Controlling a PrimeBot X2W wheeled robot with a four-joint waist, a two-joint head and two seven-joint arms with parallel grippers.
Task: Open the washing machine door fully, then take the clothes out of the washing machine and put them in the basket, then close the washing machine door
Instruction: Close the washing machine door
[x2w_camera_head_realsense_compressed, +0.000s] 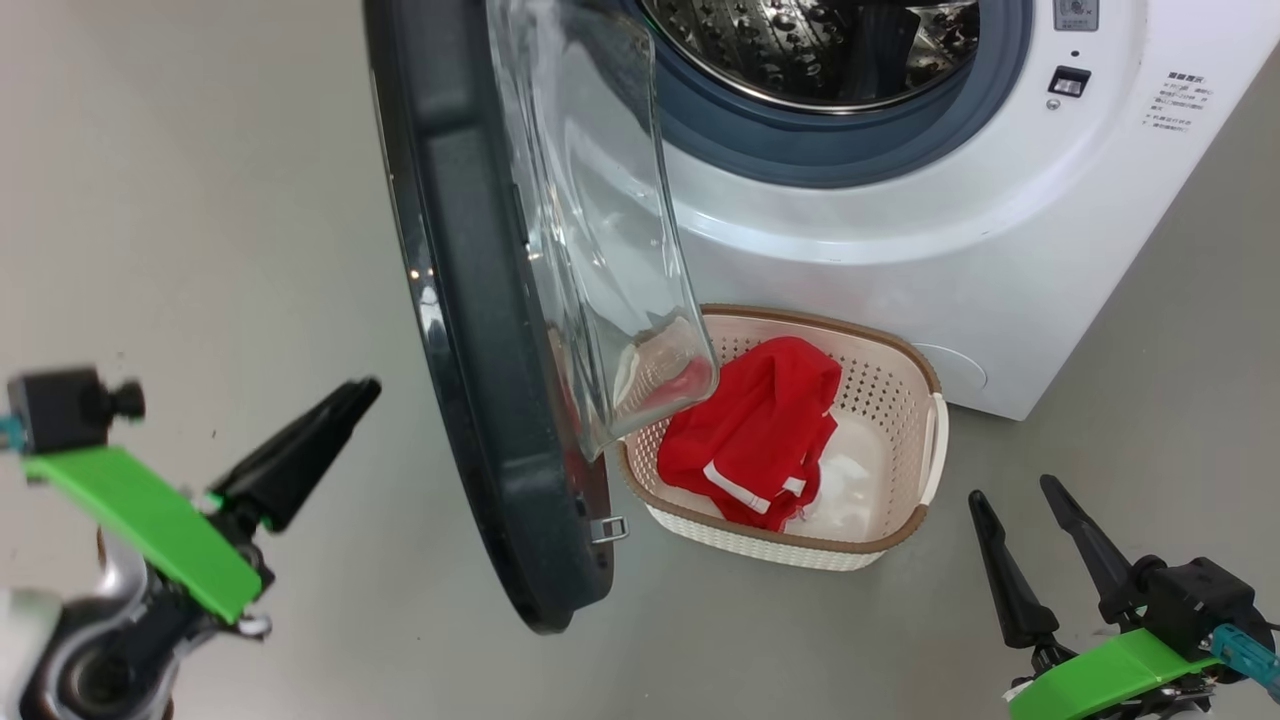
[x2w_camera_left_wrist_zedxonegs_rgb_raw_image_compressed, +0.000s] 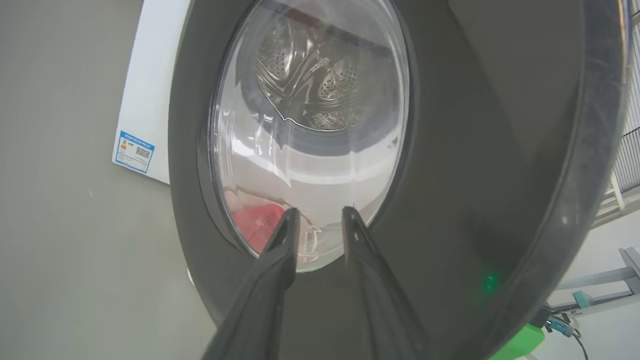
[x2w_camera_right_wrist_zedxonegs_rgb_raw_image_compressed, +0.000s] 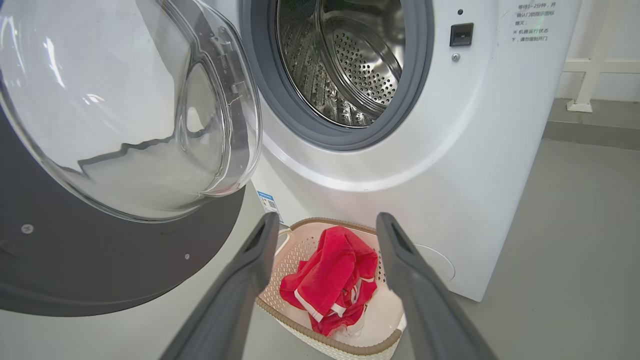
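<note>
basket (x2w_camera_head_realsense_compressed: 860, 333): on the floor (x2w_camera_head_realsense_compressed: 200, 200), just before the washing machine (x2w_camera_head_realsense_compressed: 900, 230)
clothes (x2w_camera_head_realsense_compressed: 750, 430): in the basket
door (x2w_camera_head_realsense_compressed: 480, 400): swung out, left of the basket

washing machine (x2w_camera_right_wrist_zedxonegs_rgb_raw_image_compressed: 475, 150) front, "1-2分钟", "请勿强制开门"

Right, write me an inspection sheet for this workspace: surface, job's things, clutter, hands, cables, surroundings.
Surface: grey floor, bare where it shows.
Job's things: washer with its door swung open; the drum looks empty; red clothes lie in the basket on the floor before the washer.
Clutter: nothing seen.
Hands: left hand near the door's outer face, fingers parted, empty; right hand open, empty, right of the basket.
Cables: teal plug at the right wrist.
Surroundings: white frame beyond the washer; blue label on its side.
</note>
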